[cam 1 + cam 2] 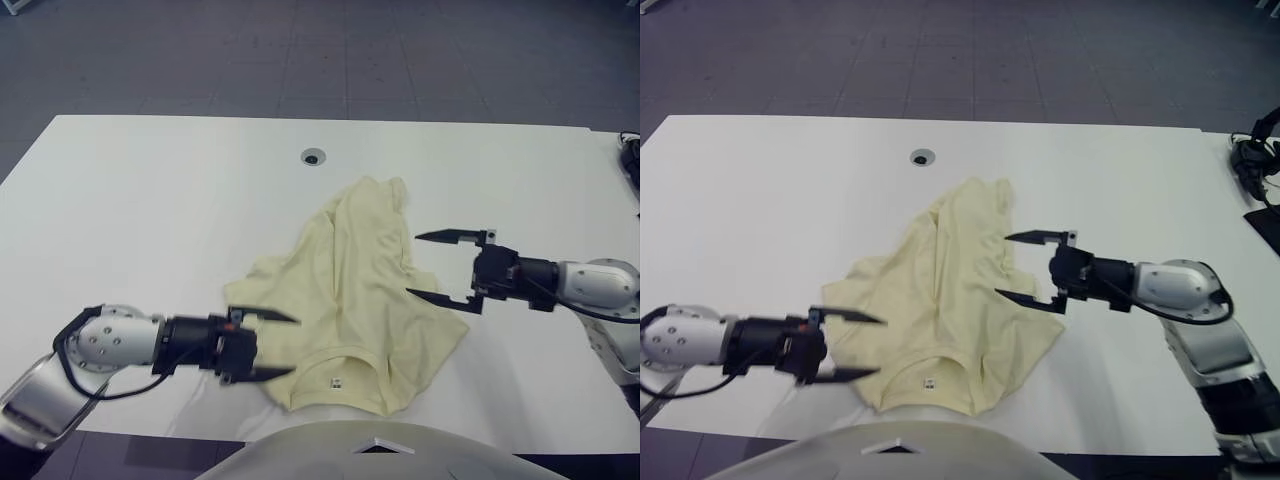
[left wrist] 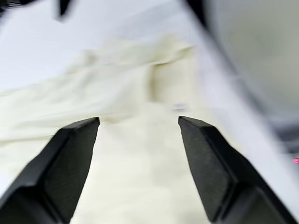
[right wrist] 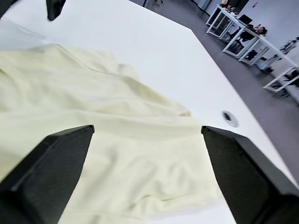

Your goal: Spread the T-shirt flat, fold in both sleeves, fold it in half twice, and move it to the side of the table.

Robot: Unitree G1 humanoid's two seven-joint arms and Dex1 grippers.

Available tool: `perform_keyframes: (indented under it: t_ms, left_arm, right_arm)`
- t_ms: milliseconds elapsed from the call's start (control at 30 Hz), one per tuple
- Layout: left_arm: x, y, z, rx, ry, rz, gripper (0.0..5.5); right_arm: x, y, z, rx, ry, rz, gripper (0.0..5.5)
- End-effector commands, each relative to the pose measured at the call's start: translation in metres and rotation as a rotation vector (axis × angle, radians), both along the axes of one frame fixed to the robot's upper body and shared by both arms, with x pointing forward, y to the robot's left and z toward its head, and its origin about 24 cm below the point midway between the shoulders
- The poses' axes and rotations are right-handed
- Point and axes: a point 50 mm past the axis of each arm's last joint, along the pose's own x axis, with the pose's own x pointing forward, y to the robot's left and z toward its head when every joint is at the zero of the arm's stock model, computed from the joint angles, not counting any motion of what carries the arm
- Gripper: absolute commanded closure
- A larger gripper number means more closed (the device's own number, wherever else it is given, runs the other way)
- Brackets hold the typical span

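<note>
A pale yellow T-shirt (image 1: 350, 290) lies crumpled in the middle of the white table (image 1: 150, 200), its collar toward the near edge and its body bunched toward the far side. My left gripper (image 1: 283, 346) is open at the shirt's near left edge, its fingers in the air above the fabric (image 2: 140, 154). My right gripper (image 1: 427, 266) is open at the shirt's right side, one finger above and one low by the cloth (image 3: 140, 154). Neither one holds anything.
A round cable hole (image 1: 313, 156) sits in the table beyond the shirt. Dark cables and gear (image 1: 1252, 160) lie at the far right edge. Bare tabletop spreads on the left and far sides.
</note>
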Motion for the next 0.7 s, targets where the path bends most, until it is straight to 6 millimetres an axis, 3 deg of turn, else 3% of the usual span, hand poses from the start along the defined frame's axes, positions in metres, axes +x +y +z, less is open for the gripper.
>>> perform_keyframes:
  t_ms: [33, 167, 333, 433, 567, 700]
  left_arm:
    - [0.062, -0.014, -0.016, 0.099, -0.323, 0.142, 1.58]
    - [0.103, -0.024, -0.030, 0.163, -0.478, 0.206, 0.92]
    - [0.126, -0.033, -0.039, 0.190, -0.544, 0.208, 0.13]
    - [0.136, -0.030, -0.054, 0.248, -0.546, 0.218, 0.13]
    - [0.134, -0.021, -0.079, 0.298, -0.492, 0.218, 0.13]
    - [0.116, -0.005, -0.091, 0.315, -0.463, 0.198, 0.13]
  right_arm:
    - [0.047, 0.013, -0.012, -0.195, -0.247, -0.084, 0.52]
    - [0.077, 0.013, -0.019, -0.313, -0.350, -0.138, 0.10]
    - [0.095, 0.013, -0.031, -0.421, -0.380, -0.120, 0.10]
    - [0.101, 0.016, -0.044, -0.464, -0.361, -0.104, 0.10]
    - [0.097, 0.003, -0.068, -0.575, -0.275, -0.075, 0.10]
    - [0.081, -0.027, -0.081, -0.660, -0.181, -0.073, 0.10]
